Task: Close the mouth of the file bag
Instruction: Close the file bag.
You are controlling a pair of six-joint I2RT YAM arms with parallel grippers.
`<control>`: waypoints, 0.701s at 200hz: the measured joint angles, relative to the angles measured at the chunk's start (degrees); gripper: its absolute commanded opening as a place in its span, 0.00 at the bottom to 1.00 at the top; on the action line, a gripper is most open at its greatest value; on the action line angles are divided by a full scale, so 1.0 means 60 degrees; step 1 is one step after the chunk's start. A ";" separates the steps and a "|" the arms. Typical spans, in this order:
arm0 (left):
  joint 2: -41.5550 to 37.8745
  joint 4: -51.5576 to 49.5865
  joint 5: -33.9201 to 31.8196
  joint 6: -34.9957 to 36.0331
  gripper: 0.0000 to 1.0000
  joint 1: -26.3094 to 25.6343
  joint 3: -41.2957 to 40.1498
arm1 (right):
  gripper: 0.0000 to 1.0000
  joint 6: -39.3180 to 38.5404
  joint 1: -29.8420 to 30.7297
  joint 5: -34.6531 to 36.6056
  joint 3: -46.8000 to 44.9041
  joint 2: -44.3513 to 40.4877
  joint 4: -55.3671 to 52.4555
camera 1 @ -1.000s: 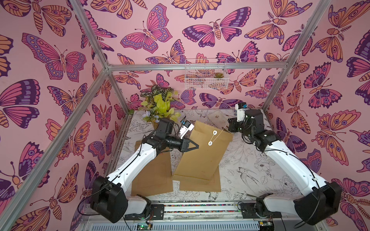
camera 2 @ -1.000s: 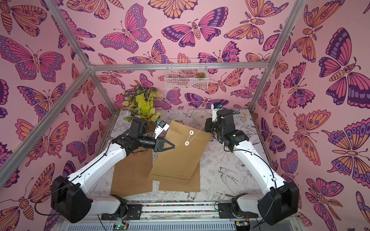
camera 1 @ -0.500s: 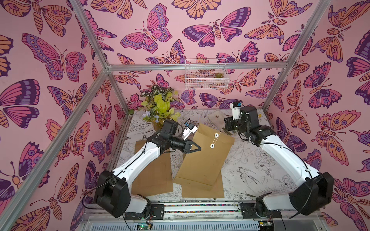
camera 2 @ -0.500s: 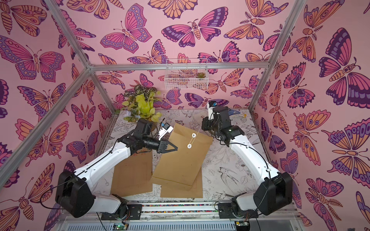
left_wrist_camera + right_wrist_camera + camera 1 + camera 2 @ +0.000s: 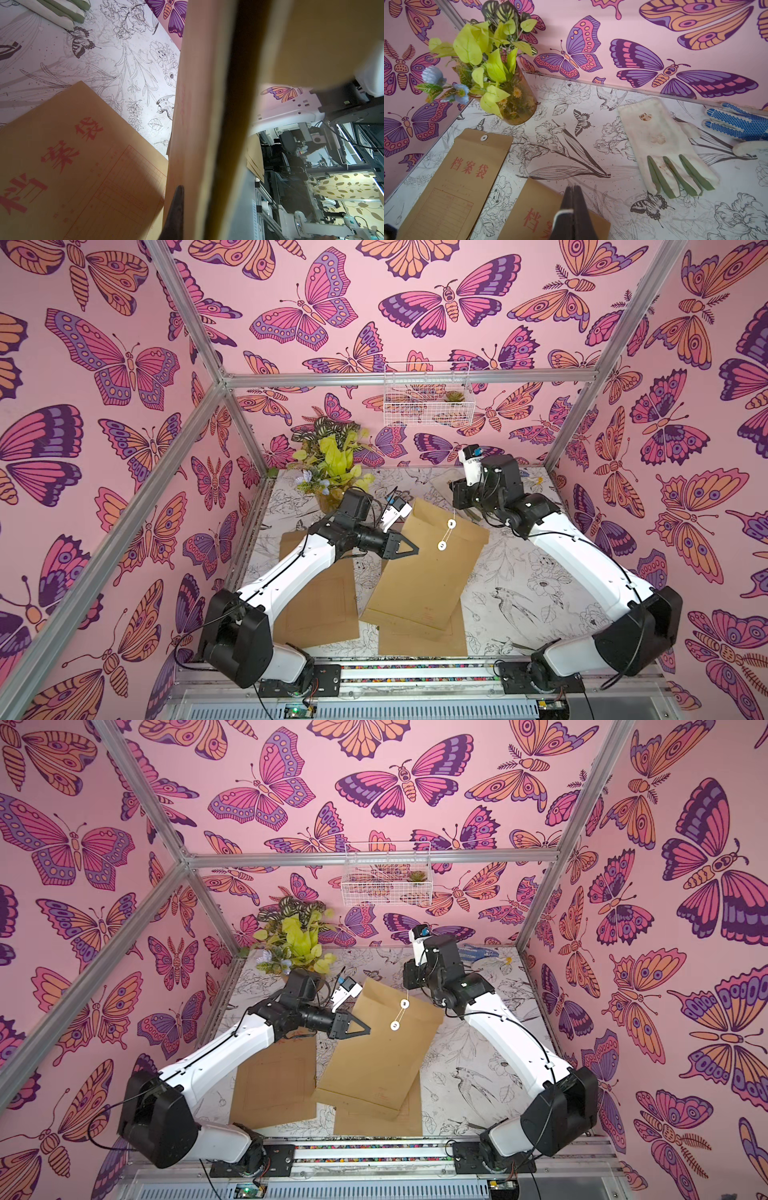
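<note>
The file bag (image 5: 428, 576) (image 5: 382, 1060) is a brown paper envelope held tilted above the table. My left gripper (image 5: 415, 549) (image 5: 368, 1029) is shut on its left edge. In the left wrist view the bag (image 5: 197, 124) stands edge-on, with one dark finger (image 5: 176, 207) against it and the other hidden behind. A white string (image 5: 446, 535) runs between two white buttons (image 5: 451, 524) (image 5: 441, 546) and up to my right gripper (image 5: 457, 508) (image 5: 409, 989) at the bag's top edge. In the right wrist view that gripper (image 5: 573, 188) is shut, with the string (image 5: 563, 212) looped across a finger.
Two more file bags (image 5: 320, 585) (image 5: 419, 641) lie flat on the table, one partly under the held bag. A vase of yellow-green plants (image 5: 332, 464) stands at the back left. A white glove (image 5: 664, 149) and a blue-dotted glove (image 5: 737, 122) lie by the back wall. A wire basket (image 5: 426, 393) hangs above.
My right gripper has swung left along the bag's top edge with the string, which was slanting off to the right before. The left gripper and the bag have shifted only slightly.
</note>
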 measured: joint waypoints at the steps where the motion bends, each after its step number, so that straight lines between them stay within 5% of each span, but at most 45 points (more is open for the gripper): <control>1: 0.0011 0.0000 -0.0011 0.0000 0.00 0.0000 0.0000 | 0.00 -0.0022 0.0029 0.0033 0.0025 0.0007 -0.0029; 140: 0.0277 0.0750 -0.0630 -0.0681 0.00 0.0328 -0.0004 | 0.00 -0.2269 0.2481 0.2761 0.2120 0.0994 -0.3534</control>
